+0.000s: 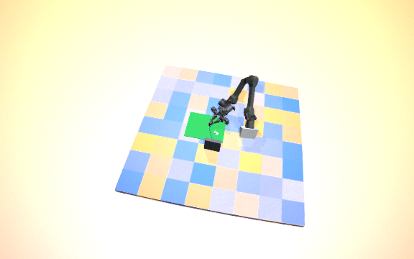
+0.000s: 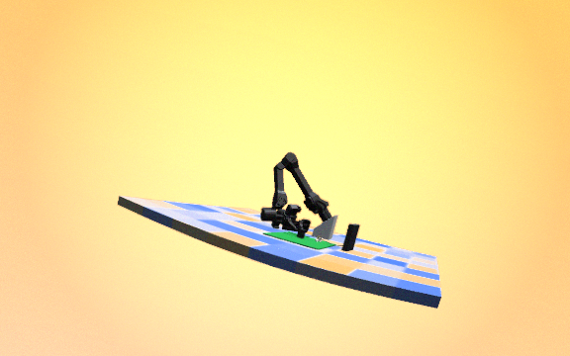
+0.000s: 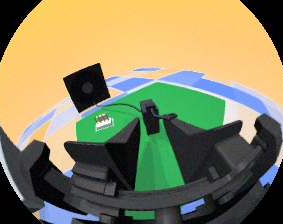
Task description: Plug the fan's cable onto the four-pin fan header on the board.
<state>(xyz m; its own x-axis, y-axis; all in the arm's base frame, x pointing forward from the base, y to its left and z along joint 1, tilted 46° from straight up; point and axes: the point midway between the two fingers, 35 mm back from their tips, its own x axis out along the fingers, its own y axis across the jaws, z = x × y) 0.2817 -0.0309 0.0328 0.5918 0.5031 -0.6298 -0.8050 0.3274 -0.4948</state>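
Two fingers (image 1: pixel 226 121) (image 2: pixel 303 230) of mine stand apart, and the black plug (image 3: pixel 151 120) is between their tips, off the header. The white header (image 1: pixel 216 133) (image 3: pixel 104 123) sits on the green board (image 1: pixel 198 126) (image 2: pixel 322 244) (image 3: pixel 192 100), to the left of my fingers. Beyond it stands the fan (image 1: pixel 212 144) (image 2: pixel 350 237) (image 3: pixel 79 92), its cable (image 3: pixel 123 105) reaching the plug.

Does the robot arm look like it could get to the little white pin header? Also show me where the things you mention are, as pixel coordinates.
Probably yes. Its gripper (image 1: pixel 218 124) (image 2: pixel 303 235) (image 3: pixel 150 119) is low over the same green board (image 1: pixel 197 126) (image 2: pixel 287 237) (image 3: pixel 192 100), and nothing tall seems to stand between it and the pin header (image 1: pixel 216 133) (image 2: pixel 319 239) (image 3: pixel 104 123).
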